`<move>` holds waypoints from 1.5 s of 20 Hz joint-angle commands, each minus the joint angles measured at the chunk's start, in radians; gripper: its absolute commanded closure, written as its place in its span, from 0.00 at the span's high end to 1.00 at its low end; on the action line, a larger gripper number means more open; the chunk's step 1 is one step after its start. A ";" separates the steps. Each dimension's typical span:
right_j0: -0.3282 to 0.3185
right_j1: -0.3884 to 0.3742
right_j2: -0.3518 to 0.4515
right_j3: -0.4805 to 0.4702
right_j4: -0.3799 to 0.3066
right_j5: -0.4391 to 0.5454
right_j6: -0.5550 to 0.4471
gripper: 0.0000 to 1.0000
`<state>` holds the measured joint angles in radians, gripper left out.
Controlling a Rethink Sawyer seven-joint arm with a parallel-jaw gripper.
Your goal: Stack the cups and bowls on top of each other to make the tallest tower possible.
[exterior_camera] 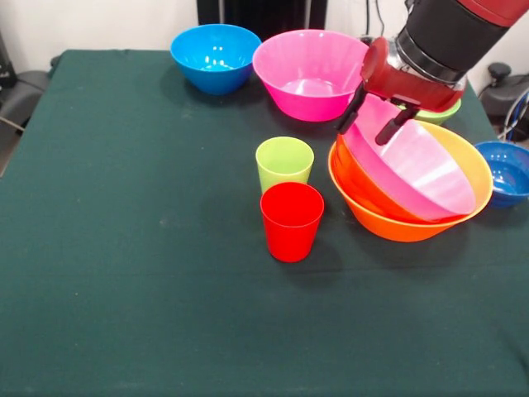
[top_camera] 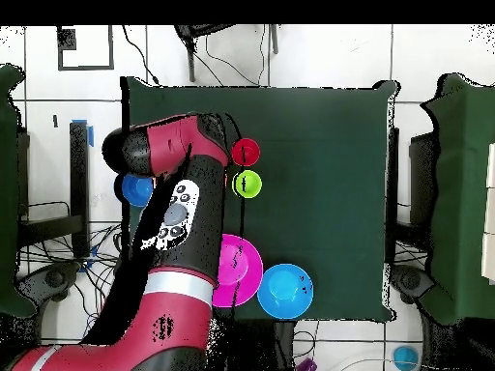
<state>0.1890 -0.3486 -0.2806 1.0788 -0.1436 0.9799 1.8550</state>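
My gripper (exterior_camera: 368, 122) comes down at the right. It is open, with one finger on each side of the upper rim of a big pink bowl (exterior_camera: 413, 169). That bowl lies tilted inside the big orange bowl (exterior_camera: 397, 223), with a red-orange rim just inside the orange one. The lime green cup (exterior_camera: 284, 163) and the red cup (exterior_camera: 291, 219) stand upright one behind the other, left of the pile. A second big pink bowl (exterior_camera: 310, 73) and a light blue bowl (exterior_camera: 213, 56) stand at the back. In the overhead view the arm hides the pile and the gripper.
A dark blue bowl (exterior_camera: 506, 171) sits at the table's right edge. A green bowl (exterior_camera: 444, 112) shows partly behind the gripper. The overhead view shows the cups (top_camera: 247, 167), the pink bowl (top_camera: 242, 272), the light blue bowl (top_camera: 284, 291) and the dark blue bowl (top_camera: 137, 189).
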 commanded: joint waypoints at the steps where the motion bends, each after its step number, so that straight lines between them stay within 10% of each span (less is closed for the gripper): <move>1: -0.033 0.070 0.136 0.032 -0.084 0.066 -0.191 1.00; 30: -0.059 0.102 0.161 0.070 -0.076 0.048 -0.189 1.00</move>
<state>0.1623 -0.2438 -0.2640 1.0804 -0.1635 0.9797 1.8550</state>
